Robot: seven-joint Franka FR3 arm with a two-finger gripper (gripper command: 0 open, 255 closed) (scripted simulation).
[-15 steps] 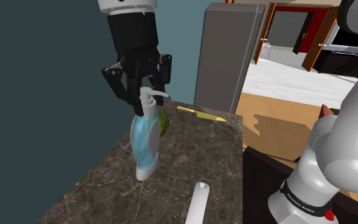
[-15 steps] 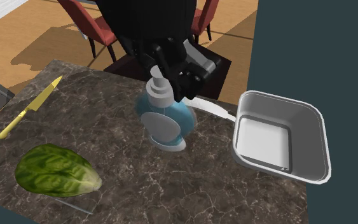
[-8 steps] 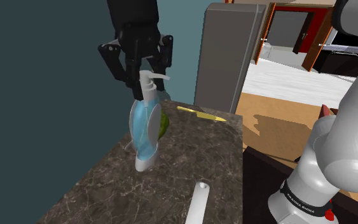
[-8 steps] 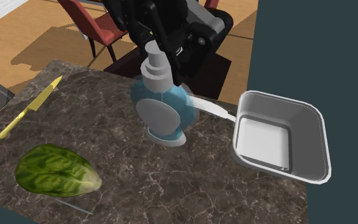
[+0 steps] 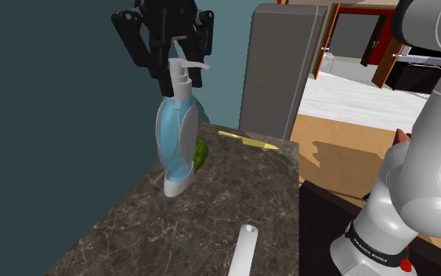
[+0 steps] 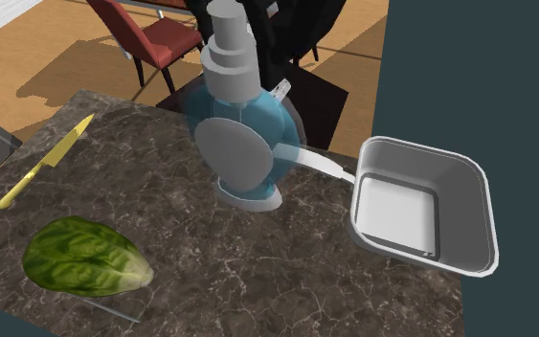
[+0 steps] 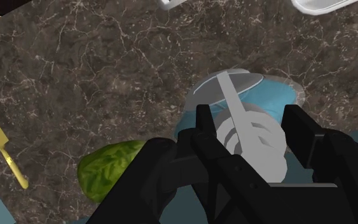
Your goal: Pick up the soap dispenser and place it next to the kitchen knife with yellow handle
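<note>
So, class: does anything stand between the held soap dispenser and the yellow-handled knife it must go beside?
Nothing visible blocks it. Bare marble counter lies between the soap dispenser, clasped by the gripper, and the knife. The lettuce lies just beside that route, nearer the knife's handle end.

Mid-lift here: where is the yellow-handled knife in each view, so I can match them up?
Shoulder view: the knife lies near the far edge of the counter, right of centre, past the lettuce.
Second exterior view: knife at the left, up from the lettuce.
Wrist view: knife beside the lettuce, on the side away from the soap dispenser.
Shared landmark: the lettuce.
</note>
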